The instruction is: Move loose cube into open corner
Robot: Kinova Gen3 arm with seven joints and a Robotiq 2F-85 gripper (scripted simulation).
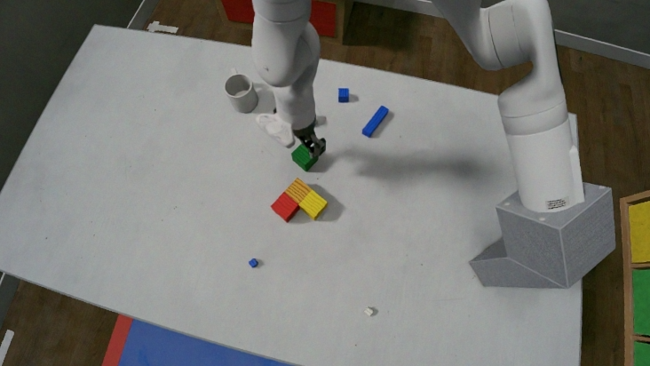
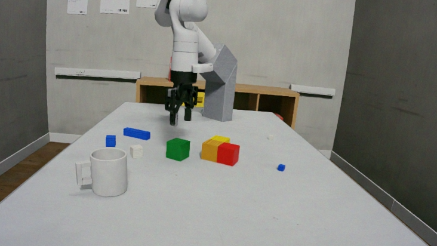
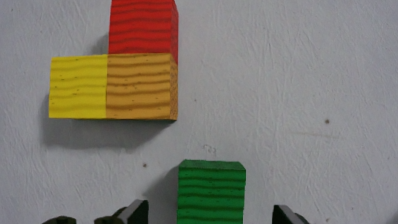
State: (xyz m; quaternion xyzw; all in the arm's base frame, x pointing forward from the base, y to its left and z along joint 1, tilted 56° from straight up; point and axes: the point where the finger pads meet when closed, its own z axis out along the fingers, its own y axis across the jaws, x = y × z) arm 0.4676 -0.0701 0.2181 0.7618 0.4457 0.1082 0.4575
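My fingers (image 1: pixel 313 146) (image 2: pixel 181 118) stood wide and empty above the green cube (image 1: pixel 305 157) (image 2: pixel 178 149) (image 3: pixel 211 195), likely so they could straddle its left and right sides.

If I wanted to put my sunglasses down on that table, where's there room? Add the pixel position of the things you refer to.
Roomiest is the left stretch in the top view, between the mug (image 1: pixel 245 100) (image 2: pixel 109 175) and the table's left edge. It's crowded around the green cube (image 1: pixel 304 158) (image 2: pixel 177 149) (image 3: pixel 211 195), beneath the open gripper (image 1: pixel 313 147) (image 2: pixel 181 119).

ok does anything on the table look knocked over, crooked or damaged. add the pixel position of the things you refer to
Nothing looks tipped or damaged. The mug (image 1: pixel 245 100) (image 2: pixel 108 175) stands upright, and the red (image 1: pixel 285 206) (image 2: pixel 228 153) (image 3: pixel 141 27), orange (image 1: pixel 297 188) (image 2: pixel 209 151) (image 3: pixel 138 87) and yellow cubes (image 1: pixel 313 203) (image 2: pixel 222 138) (image 3: pixel 78 87) line up neatly. The green cube (image 1: pixel 304 158) (image 2: pixel 178 149) (image 3: pixel 211 192) merely sits apart.
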